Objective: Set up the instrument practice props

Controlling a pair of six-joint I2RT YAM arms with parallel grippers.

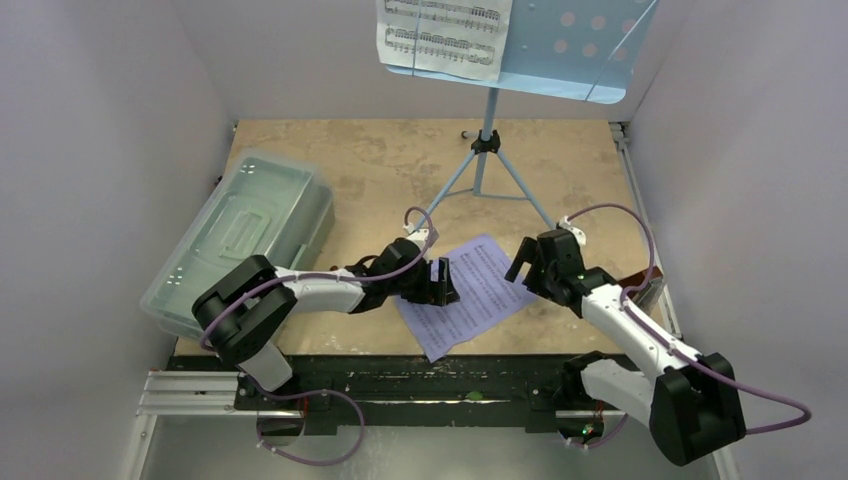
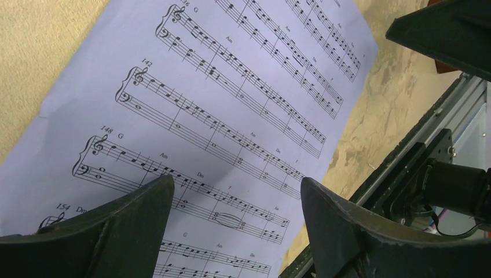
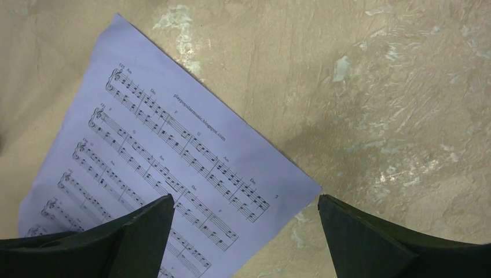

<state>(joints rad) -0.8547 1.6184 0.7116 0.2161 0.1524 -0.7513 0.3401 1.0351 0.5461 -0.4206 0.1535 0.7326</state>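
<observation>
A lilac sheet-music page [image 1: 468, 295] lies flat on the tan table between the arms. It also shows in the left wrist view [image 2: 191, 104] and in the right wrist view [image 3: 156, 156]. My left gripper [image 1: 440, 282] is open and empty over the page's left edge. My right gripper [image 1: 527, 262] is open and empty over the page's right corner. A light-blue tripod music stand [image 1: 487, 140] stands at the back, and its perforated desk [image 1: 580, 50] holds a white page [image 1: 442, 35]. A small brown object [image 1: 640, 290] shows behind the right arm, mostly hidden.
A large clear plastic lidded box [image 1: 240, 235] lies at the table's left. The stand's tripod legs [image 1: 520, 190] spread just behind the page. White walls close in the left, right and back. A black rail [image 1: 400, 380] runs along the near edge.
</observation>
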